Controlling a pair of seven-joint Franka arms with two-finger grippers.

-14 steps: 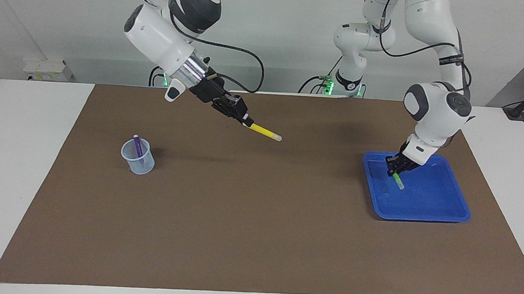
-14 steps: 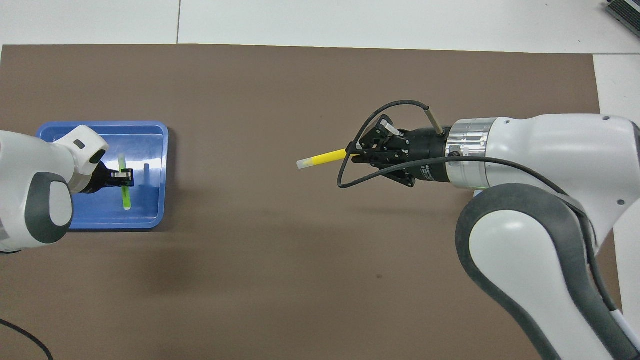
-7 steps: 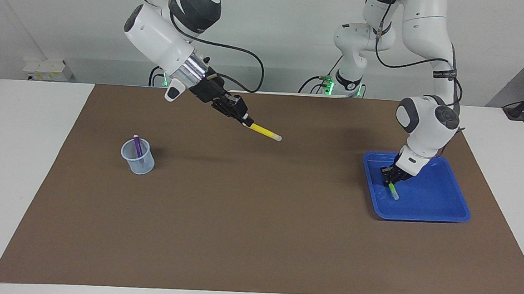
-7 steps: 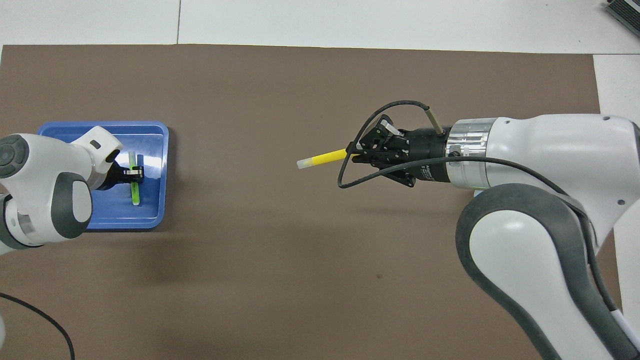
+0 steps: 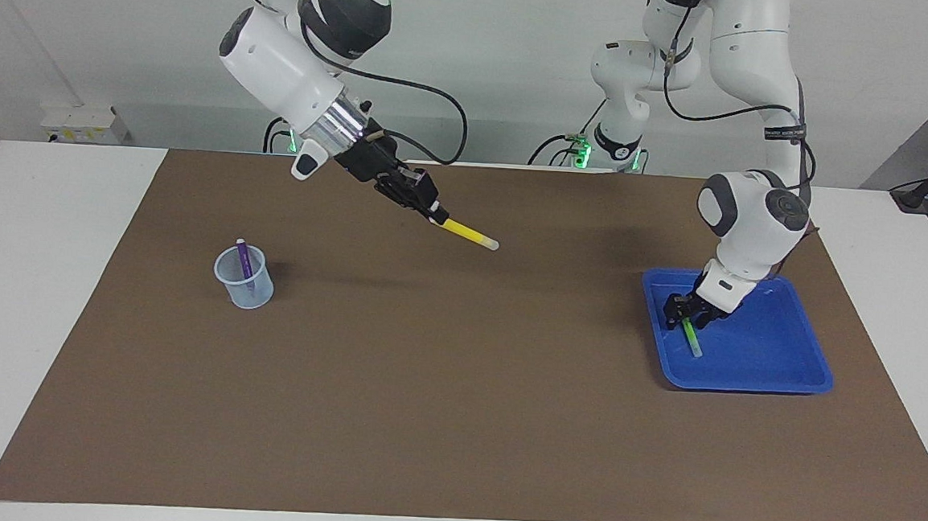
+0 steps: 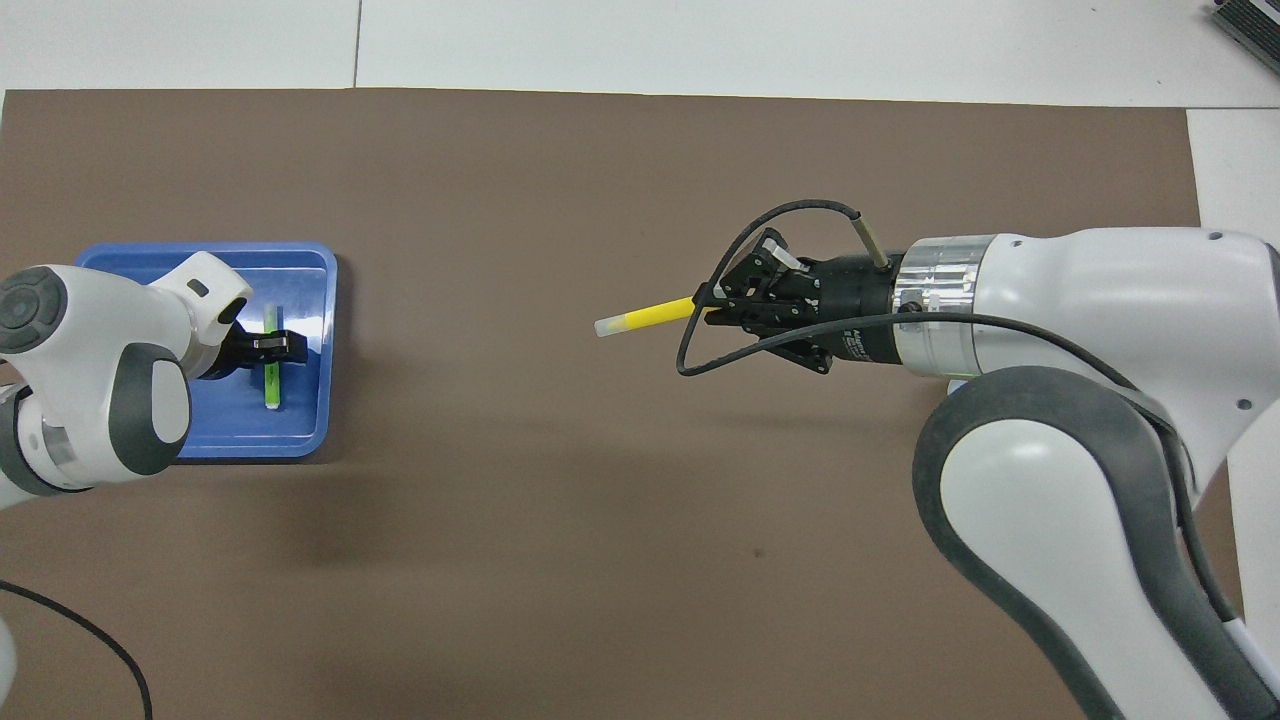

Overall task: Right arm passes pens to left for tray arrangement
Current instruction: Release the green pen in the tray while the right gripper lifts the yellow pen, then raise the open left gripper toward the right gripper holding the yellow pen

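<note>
Change over the last second: left hand (image 5: 680,307) lower in the tray (image 5: 780,368) than before, shifted toward the rim at the right arm's end. Green pen (image 5: 693,339) no longer tilted up in the air; now lying low on the tray floor, its middle directly under the left hand, pale tip pointing away from the robots. The left hand has let go of the pen.

Right hand (image 5: 433,214) unchanged: held in the air over the middle of the mat (image 5: 455,405), closed on the yellow pen (image 5: 470,234), which sticks out from the hand toward the left arm's end, pale tip outermost. Well apart from the left hand.

Purple pen (image 5: 243,259) as before, standing slanted in the translucent cup (image 5: 246,289), below the right hand's arm, toward the right arm's end of the desk (image 5: 37,267).

Surface: white desk, covered over most of its width by a brown mat; tray and cup both on the mat. Room: plain pale wall (image 5: 508,62) past the arm bases, black cables (image 5: 442,98) looping from the arms, green lights glowing at both bases.
</note>
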